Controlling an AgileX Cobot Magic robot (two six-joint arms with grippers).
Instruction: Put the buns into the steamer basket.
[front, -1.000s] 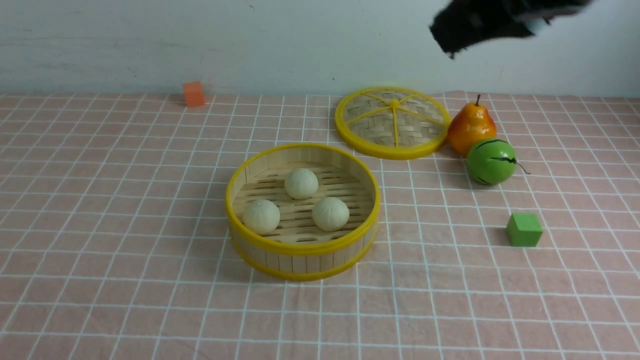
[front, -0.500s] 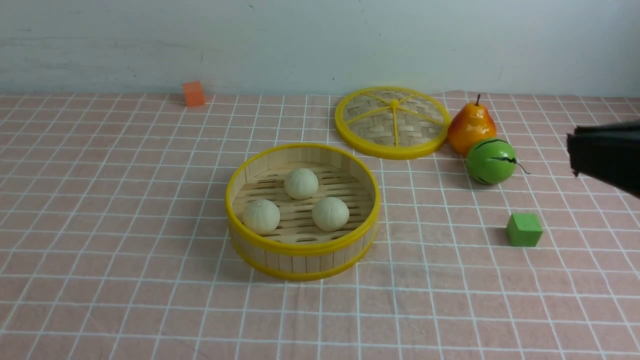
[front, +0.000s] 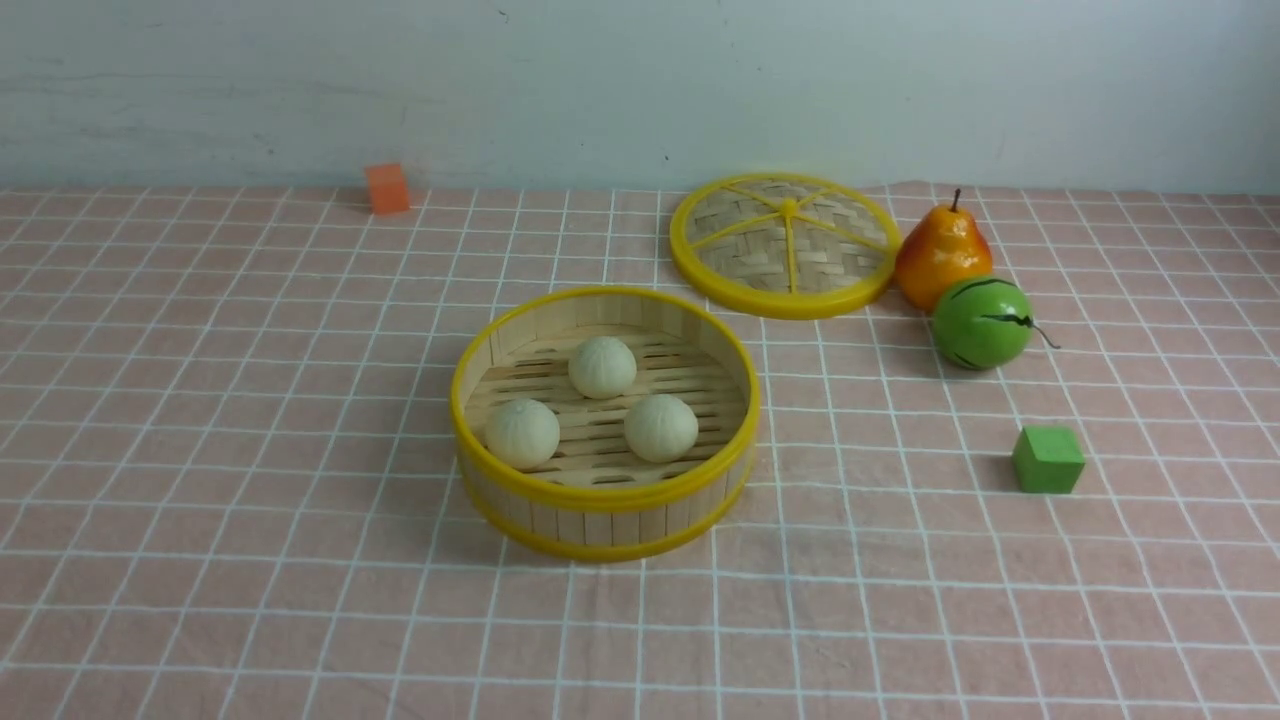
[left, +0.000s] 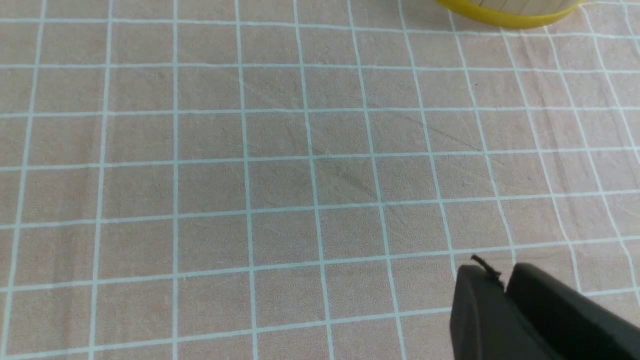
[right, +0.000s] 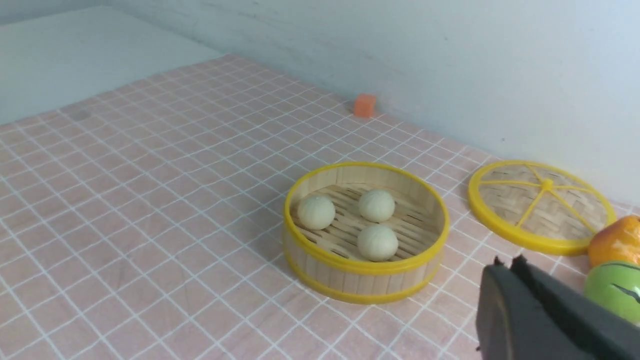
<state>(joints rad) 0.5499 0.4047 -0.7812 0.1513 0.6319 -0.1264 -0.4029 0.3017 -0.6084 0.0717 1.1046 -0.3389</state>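
right gripper (right: 507, 262), closed, seen only in wrist view.

The left tool (left: 500, 274) has its two black fingers pressed together along a thin seam, gripping nothing. The right tool (right: 507, 266) is likewise closed, fingertips meeting, and empty.

Steamer basket (front: 600, 520): round, shallow, bamboo-slat wall, yellow top and bottom rims, slotted slat floor. Sits upright, top open, mid-table on the pink checked cloth (front: 250, 450). Inside, on the floor slats: back bun (front: 602, 367) centre-rear, left bun (front: 522, 433) by the front-left wall, right bun (front: 661, 427) front-right. All three cream-white, matte, round, faintly pleated, not touching each other.
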